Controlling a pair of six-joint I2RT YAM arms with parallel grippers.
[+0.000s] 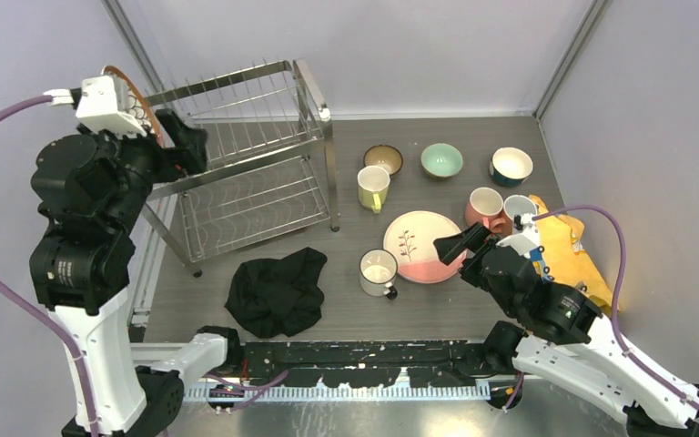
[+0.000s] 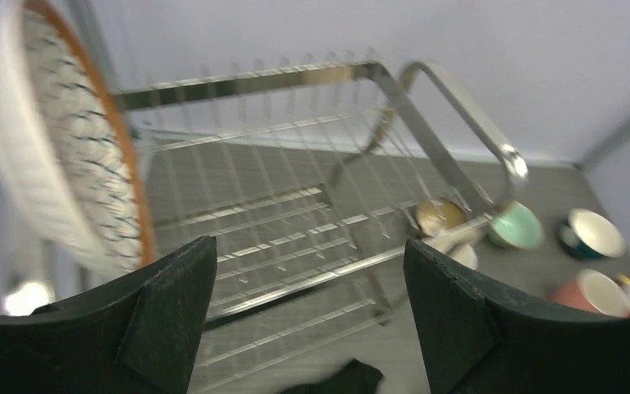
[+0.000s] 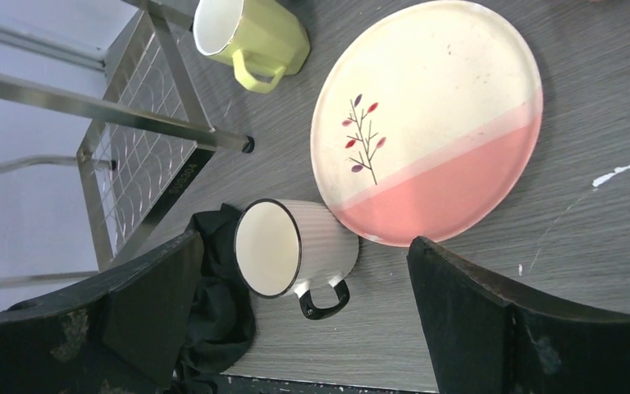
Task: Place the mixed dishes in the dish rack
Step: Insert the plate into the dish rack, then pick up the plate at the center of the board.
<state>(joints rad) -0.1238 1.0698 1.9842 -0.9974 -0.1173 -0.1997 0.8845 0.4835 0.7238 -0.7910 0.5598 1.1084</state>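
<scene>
Orange-rimmed patterned round plate (image 2: pixel 82 156) is seen upright at the silver wire dish rack (image 1: pixel 255 196)'s upper left end, just beside the released left gripper (image 2: pixel 308 254). The right gripper (image 3: pixel 305 242) is spread open above a pink-and-cream plate (image 3: pixel 443 107).

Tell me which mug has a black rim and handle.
The white ribbed mug, between the black cloth and the pink-and-cream plate; the yellow mug and pink mug show no black trim.

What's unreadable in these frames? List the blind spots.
Patterned plate: left wrist view, blurred and cut off by the left edge; top view, mostly behind the left arm. Whether the dish rack holds it cannot be told.
Yellow cloth: top view, partly under the right arm.
</scene>
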